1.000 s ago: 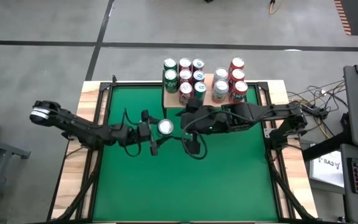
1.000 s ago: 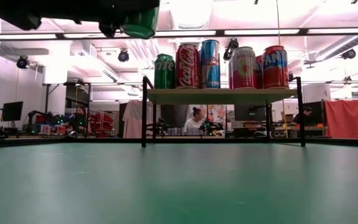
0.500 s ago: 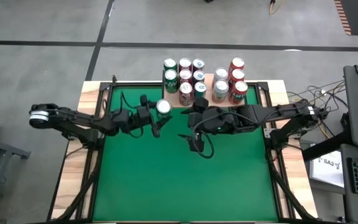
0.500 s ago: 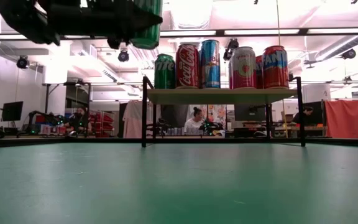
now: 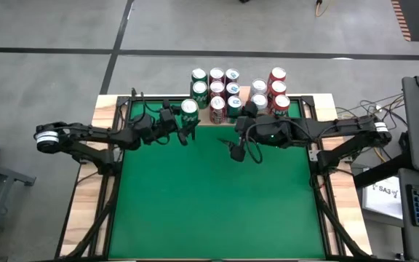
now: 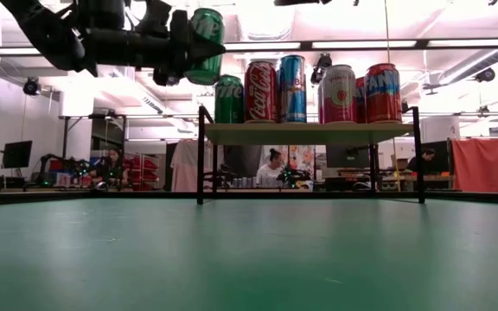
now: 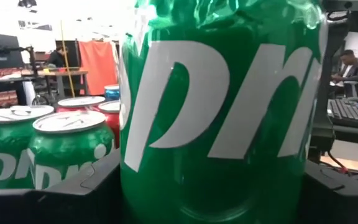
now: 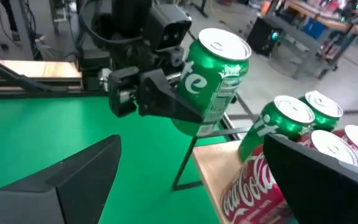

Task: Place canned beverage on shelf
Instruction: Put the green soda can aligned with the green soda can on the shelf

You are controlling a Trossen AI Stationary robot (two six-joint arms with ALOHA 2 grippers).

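A green Sprite can (image 5: 188,109) hangs in the air in my left gripper (image 5: 182,125), just left of the shelf's near left corner. In the low view the can (image 6: 204,45) hangs higher than the shelf board (image 6: 309,132). It fills the left wrist view (image 7: 222,112). The shelf (image 5: 244,94) is a wooden board on black legs at the far edge, carrying several green, red and blue cans (image 5: 217,91). My right gripper (image 5: 237,138) stands open and empty before the shelf's front, pointing at the can (image 8: 213,78). My left gripper pinches the can's side wall (image 8: 197,93) between its two fingers (image 8: 166,106), about mid-height and lower. The fingers come level from the table's left. The can is lifted clear of the table and shelf, nearly upright, its top tipped slightly toward the shelf.
The green tabletop (image 5: 209,196) lies free in front of the shelf. A thin black shelf leg (image 8: 185,162) stands right by the held can. A Sprite can (image 8: 272,124) and a cola can (image 8: 253,186) stand at the board's near left corner.
My left gripper has swung toward the table's far edge with the can, from mid-table to beside the shelf's left corner, still shut on it. My right gripper has drawn back toward the right and far side, still open.
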